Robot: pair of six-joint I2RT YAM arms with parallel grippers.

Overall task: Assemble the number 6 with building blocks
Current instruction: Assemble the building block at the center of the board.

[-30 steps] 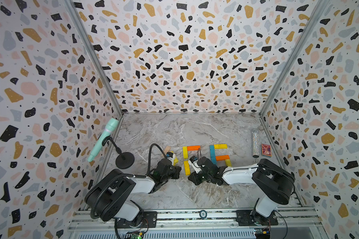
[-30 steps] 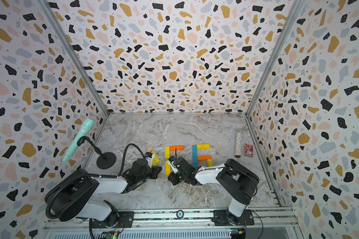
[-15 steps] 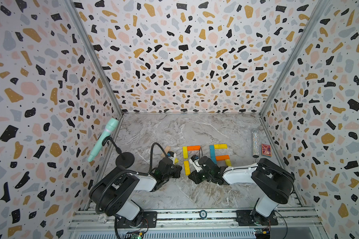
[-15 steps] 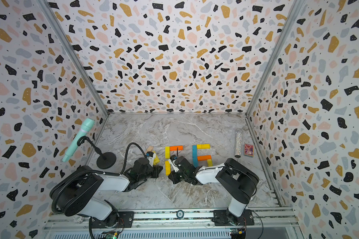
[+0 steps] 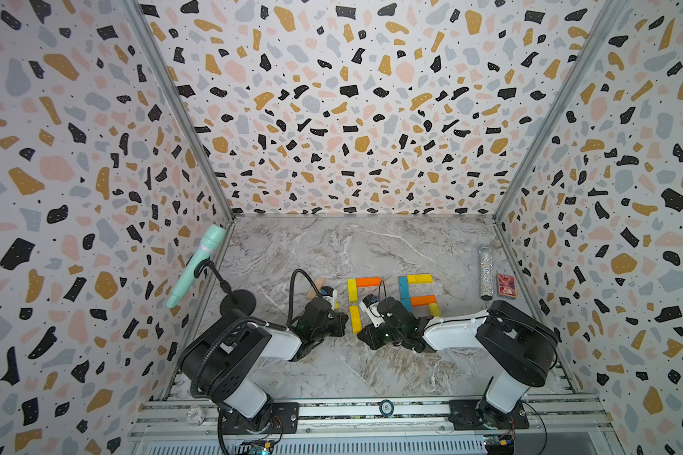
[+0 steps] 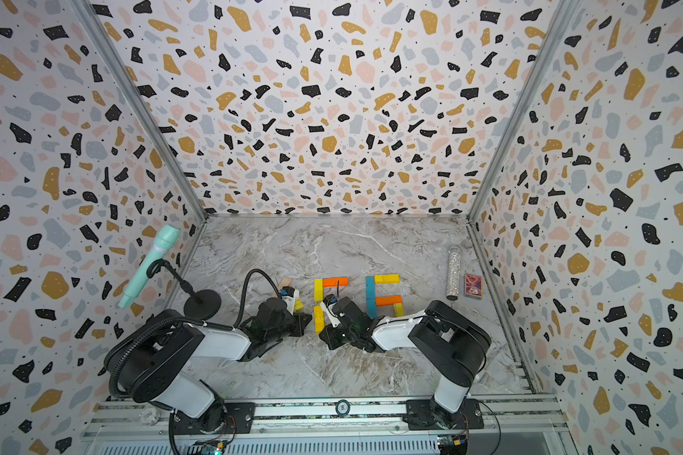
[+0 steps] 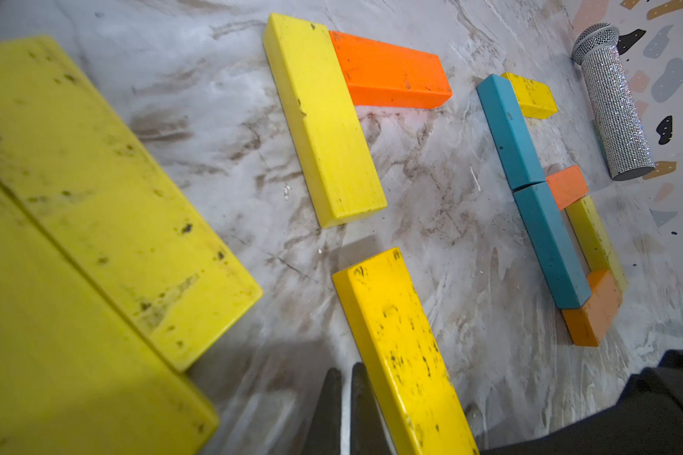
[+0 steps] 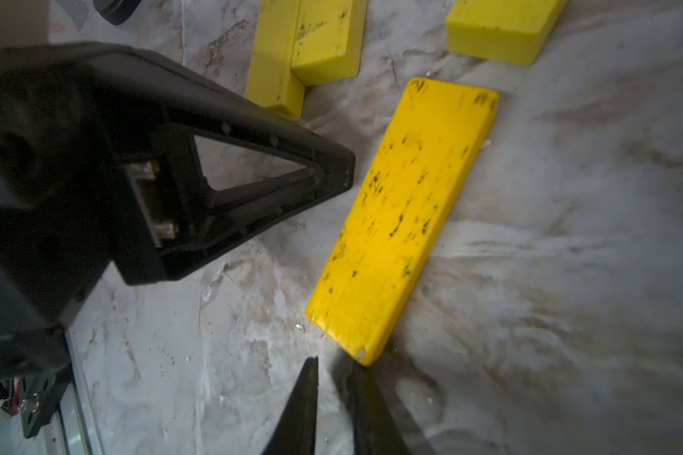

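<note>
— What was shown by the wrist views that was hidden from above?

— In the left wrist view, a short orange wooden plank (image 7: 594, 311) was seen across the foot of two teal-blue wooden planks (image 7: 509, 130). In both top views that spot was covered by the right arm (image 5: 450, 335). The left jaws were seen pressed shut, empty, beside a flat yellow wooden plank (image 7: 403, 346). In the right wrist view, the right jaws were parted by a narrow slit only, with nothing held, just off that plank's corner. Contact could not be told.

— And the surroundings?

— The coloured planks (image 5: 368, 281) were laid mid-front on a grey marble-patterned tabletop (image 5: 332, 252), enclosed by terrazzo-patterned walls (image 5: 351, 118). A mint-green microphone on a black stand (image 5: 196, 266) was placed at the left wall. A glittery silver tube (image 5: 486, 275) and a red patterned card box (image 5: 506, 284) were placed at the right.
</note>
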